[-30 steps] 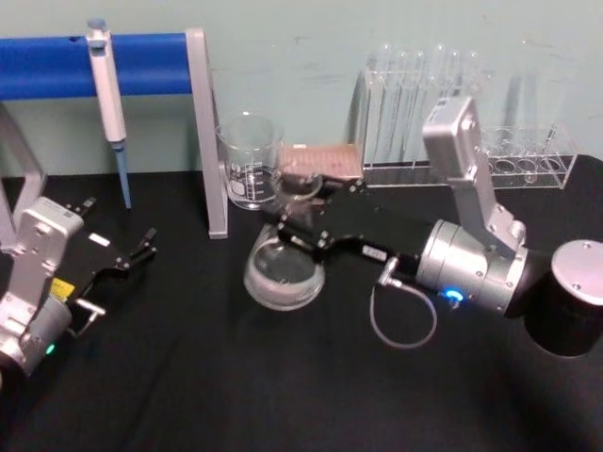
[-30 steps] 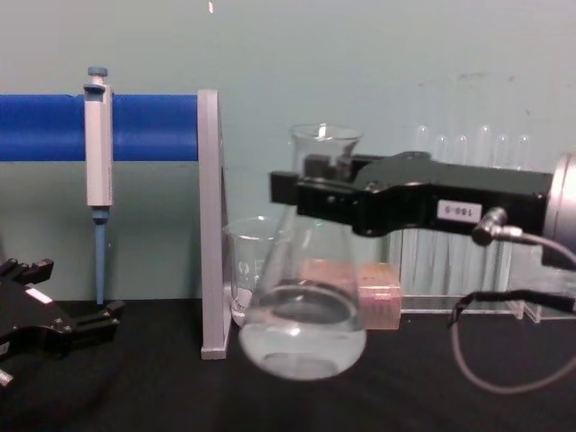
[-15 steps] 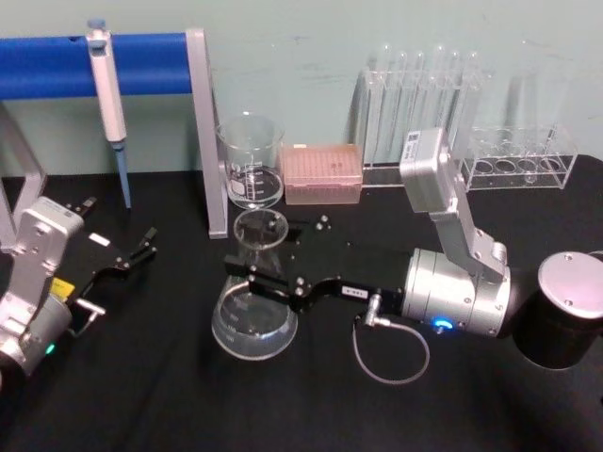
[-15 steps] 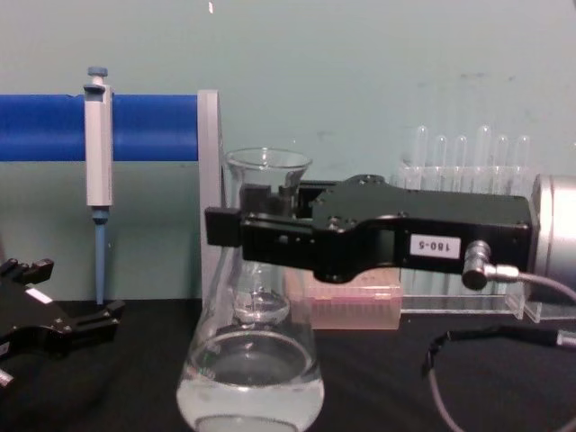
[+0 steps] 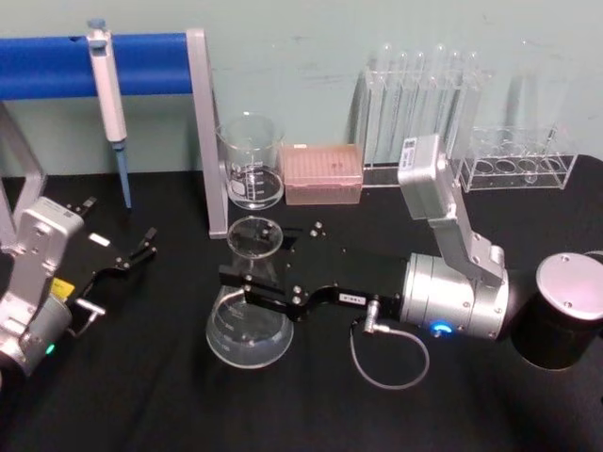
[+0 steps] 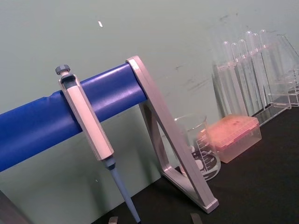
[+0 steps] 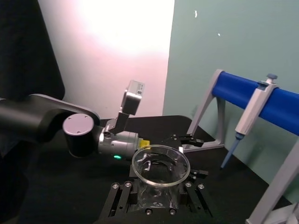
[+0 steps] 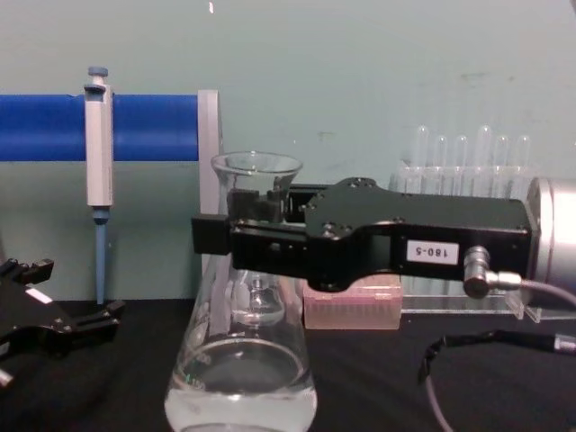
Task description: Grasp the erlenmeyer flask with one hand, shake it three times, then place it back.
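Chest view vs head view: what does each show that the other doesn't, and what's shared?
Chest view adds: side-on liquid level in the erlenmeyer flask, and the legible 180-5 label on the right gripper. Head view adds: the right arm's silver-capped black joint and the right wrist's blue light. Both: right gripper shut on the flask's neck, left gripper parked at left, pipette, beaker, pink tip box.

A pale green wall (image 5: 301, 47) runs behind the black counter (image 5: 170, 405), its paint marked with small scuffs and a few light specks. The counter's dark, matte top reaches to the foot of that wall. On its left side, close to the wall, stands a silver-grey frame (image 5: 203, 132) carrying a blue bar (image 5: 47, 64). In the right wrist view the green wall meets a white wall (image 7: 117, 56), brightly lit with a pinkish glow.
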Robot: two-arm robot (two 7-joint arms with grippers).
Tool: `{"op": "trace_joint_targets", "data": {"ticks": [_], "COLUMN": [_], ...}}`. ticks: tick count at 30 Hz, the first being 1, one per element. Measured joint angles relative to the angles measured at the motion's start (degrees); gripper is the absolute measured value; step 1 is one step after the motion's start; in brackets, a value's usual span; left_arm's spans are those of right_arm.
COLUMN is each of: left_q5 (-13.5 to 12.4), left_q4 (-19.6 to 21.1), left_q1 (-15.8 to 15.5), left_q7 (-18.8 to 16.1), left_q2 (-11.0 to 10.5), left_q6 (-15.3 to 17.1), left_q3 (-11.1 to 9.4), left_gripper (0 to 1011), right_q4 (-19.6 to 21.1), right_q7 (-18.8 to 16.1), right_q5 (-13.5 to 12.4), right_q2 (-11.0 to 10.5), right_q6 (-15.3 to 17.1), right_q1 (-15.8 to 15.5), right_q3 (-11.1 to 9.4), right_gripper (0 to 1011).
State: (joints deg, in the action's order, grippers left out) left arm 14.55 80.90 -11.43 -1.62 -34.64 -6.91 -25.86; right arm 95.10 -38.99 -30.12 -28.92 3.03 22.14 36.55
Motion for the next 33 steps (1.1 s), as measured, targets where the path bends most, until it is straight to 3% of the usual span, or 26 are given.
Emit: {"op": "trace_joint_targets", "data": {"ticks": [9, 23, 33], "left_q5": [0.0, 0.0, 0.0], "left_q4": [0.0, 0.0, 0.0], "left_q1": [0.0, 0.0, 0.0], "left_q7": [0.0, 0.0, 0.0], "left_q2": [0.0, 0.0, 0.0], "left_q6": [0.0, 0.0, 0.0], "left_q3": [0.0, 0.0, 0.0], "left_gripper": [1001, 1001, 1001], "right_q4": [-1.42, -3.37, -3.53], "right_q7": [4.83, 15.26, 19.62], "right_q5": [0.55, 3.53, 5.27], "right_q2": [0.61, 2.03, 2.52], "right_q6": [-0.3, 0.77, 1.56], "right_q1": [0.17, -1.62, -3.29], "right_q3": [-1.79, -8.57, -12.6], "right_gripper": [452, 452, 451]}}
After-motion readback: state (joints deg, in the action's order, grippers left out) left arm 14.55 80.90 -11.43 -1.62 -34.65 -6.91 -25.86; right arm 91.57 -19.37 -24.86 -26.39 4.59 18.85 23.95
